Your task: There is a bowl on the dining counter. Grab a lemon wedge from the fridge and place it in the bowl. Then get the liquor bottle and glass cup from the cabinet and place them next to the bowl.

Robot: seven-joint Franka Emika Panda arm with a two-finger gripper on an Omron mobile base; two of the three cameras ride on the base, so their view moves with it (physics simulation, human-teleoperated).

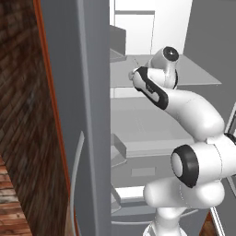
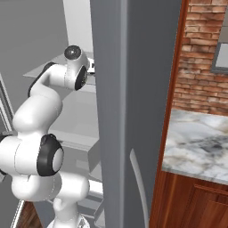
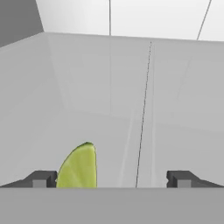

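my two-finger gripper (image 3: 111,179) is spread wide open with nothing in it. the yellow-green lemon wedge (image 3: 78,168) sits on the pale grey fridge shelf (image 3: 175,140), standing tall just inside my left fingertip (image 3: 41,179), so i'd shift left.

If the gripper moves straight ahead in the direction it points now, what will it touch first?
Probably the lemon wedge. It lies on the fridge shelf between the open fingertips of the gripper, close to the left one. If the wedge sits lower than the fingers, the white back wall comes next; depth is unclear.
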